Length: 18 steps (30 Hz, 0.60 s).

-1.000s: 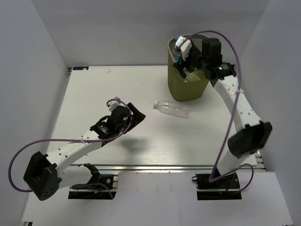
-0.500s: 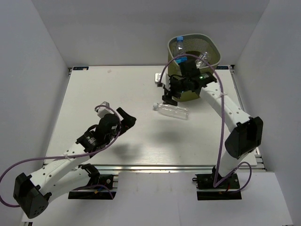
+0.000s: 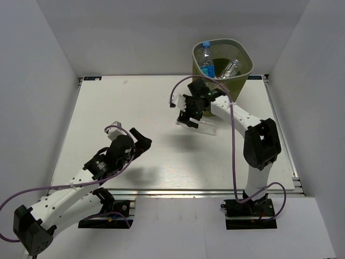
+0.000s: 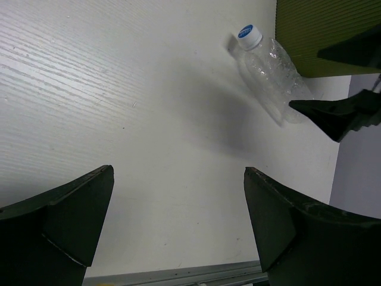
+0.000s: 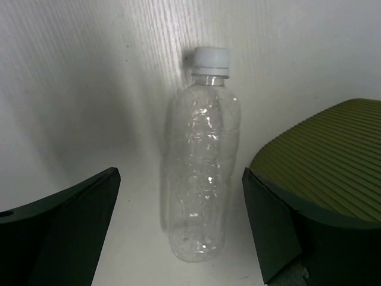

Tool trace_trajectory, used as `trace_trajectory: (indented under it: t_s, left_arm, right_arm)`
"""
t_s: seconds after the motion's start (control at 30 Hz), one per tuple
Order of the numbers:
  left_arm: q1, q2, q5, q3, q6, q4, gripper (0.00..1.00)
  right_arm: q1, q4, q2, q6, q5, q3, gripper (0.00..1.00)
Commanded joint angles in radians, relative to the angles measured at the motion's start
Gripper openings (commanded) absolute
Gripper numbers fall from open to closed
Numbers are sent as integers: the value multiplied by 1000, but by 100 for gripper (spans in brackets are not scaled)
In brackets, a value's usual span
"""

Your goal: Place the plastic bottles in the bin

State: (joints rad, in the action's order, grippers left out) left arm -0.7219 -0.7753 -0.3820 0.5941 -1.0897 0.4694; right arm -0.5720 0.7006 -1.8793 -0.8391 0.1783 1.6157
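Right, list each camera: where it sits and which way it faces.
Top external: fixed above and behind, looking down on the table, the bin, the left arm and right arm.
Left wrist: on the left arm, facing across the table toward the lying bottle; its open fingers frame the bottom.
Right wrist: close above that bottle, its open fingers either side.
Shared: both wrist views show the bottle and bin wall.

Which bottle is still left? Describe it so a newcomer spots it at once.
Find the olive-green mesh bin at the far right of the table. Just in front of it, a clear bottle lies on its side beneath the open right hand. Unlike the two bottles visible in the bin, it rests on the white table, outside the mesh.
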Motion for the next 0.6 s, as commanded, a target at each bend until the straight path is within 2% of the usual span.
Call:
trace_trajectory:
  t_s: [0.0, 0.23, 0.33, 0.37, 0.4, 0.43, 0.57]
  left_arm:
    - [4, 25, -23, -10, -9, 31, 100]
    - [4, 34, -32, -10, -18, 41, 100]
    - [4, 34, -32, -10, -18, 51, 100]
    - [4, 34, -32, -10, -18, 61, 100]
    - [4, 34, -32, -1, -18, 61, 100]
    - [4, 34, -32, 0, -18, 61, 100]
    - [4, 45, -41, -10, -18, 71, 100]
  right_arm:
    - [-8, -20, -43, 40, -74, -26, 89]
    - [-6, -127, -115, 44, -226, -102, 89]
    - [-5, -136, -141, 38, -244, -123, 88]
    - [-5, -125, -144, 34, -225, -129, 86]
    - [-3, -113, -142, 19, -217, -134, 77]
    - [-2, -93, -144, -10, -124, -132, 75]
    - [-2, 118, -162, -63, 12, -122, 71]
